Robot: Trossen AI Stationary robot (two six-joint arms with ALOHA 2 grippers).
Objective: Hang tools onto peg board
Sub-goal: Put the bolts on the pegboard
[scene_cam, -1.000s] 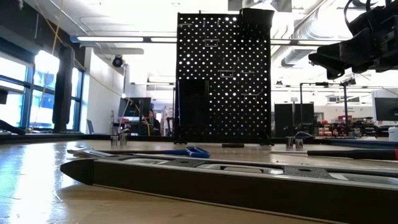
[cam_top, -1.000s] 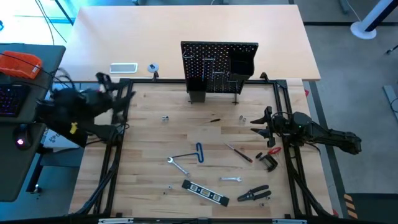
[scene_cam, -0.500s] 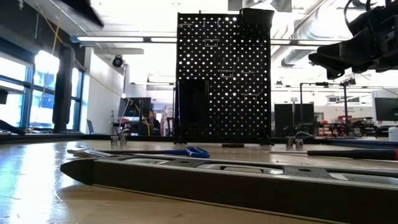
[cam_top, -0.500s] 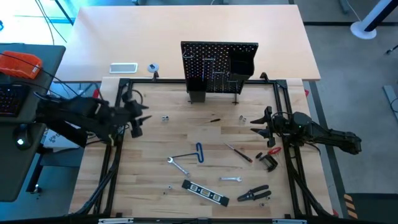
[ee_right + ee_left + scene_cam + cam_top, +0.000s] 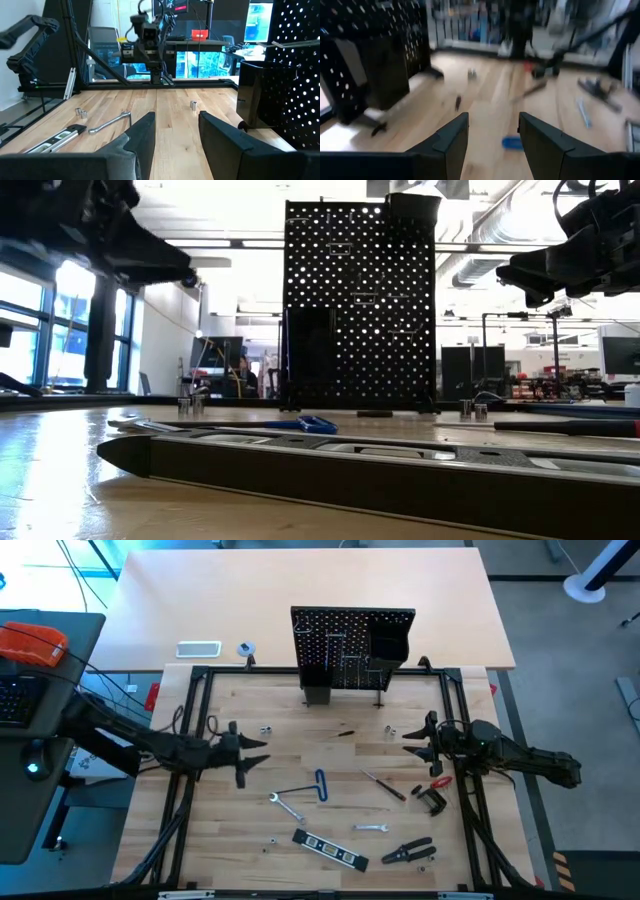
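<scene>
Bare wood fills the frame's centre between the peg board [image 5: 352, 648] at the top and the blue-handled bent key [image 5: 320, 784]. Lower down, the wrench [image 5: 286, 806], level [image 5: 330, 850], pliers [image 5: 410, 852] and clamp [image 5: 432, 798] crowd the table [image 5: 230, 830].

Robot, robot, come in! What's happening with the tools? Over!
Left end effector open, empty, over table. Right end effector open, waiting. Tools lying flat; peg board bare of them. Nothing blocking.

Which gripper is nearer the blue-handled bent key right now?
The left gripper. It hovers open just off the blue-handled bent key, toward the table's left side. The right gripper waits open farther away, near the right edge.
</scene>
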